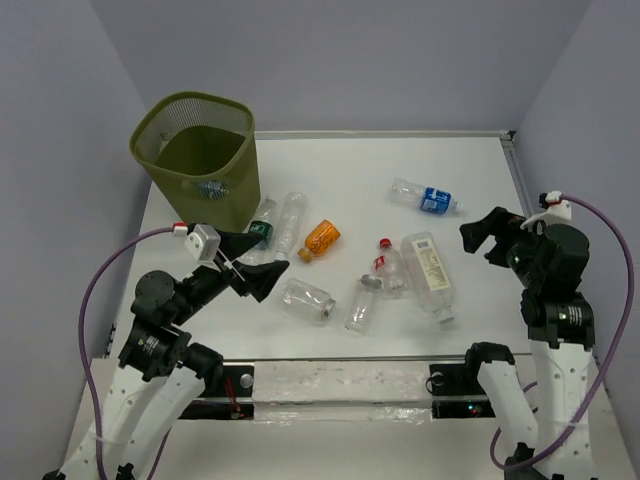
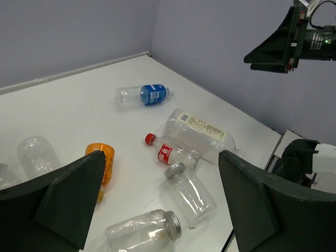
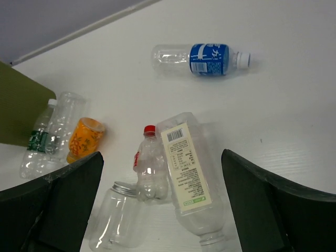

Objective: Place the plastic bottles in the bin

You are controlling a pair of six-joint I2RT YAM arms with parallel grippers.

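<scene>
The olive-green mesh bin [image 1: 200, 160] stands at the far left. Bottles lie across the table: a blue-labelled one [image 1: 426, 197], an orange one [image 1: 320, 240], a red-capped one [image 1: 388, 268], a large clear one with a white label [image 1: 429, 273], two clear silver-lidded jars [image 1: 308, 299] [image 1: 363, 303], and two clear bottles [image 1: 281, 222] beside the bin. My left gripper [image 1: 250, 262] is open and empty, just left of the nearer jar [image 2: 144, 231]. My right gripper [image 1: 488, 236] is open and empty, raised right of the large bottle [image 3: 190, 176].
A raised rail [image 1: 380, 133] runs along the table's far edge and down its right side. Grey walls close in on three sides. The bin's side [image 3: 18, 113] shows at the left of the right wrist view.
</scene>
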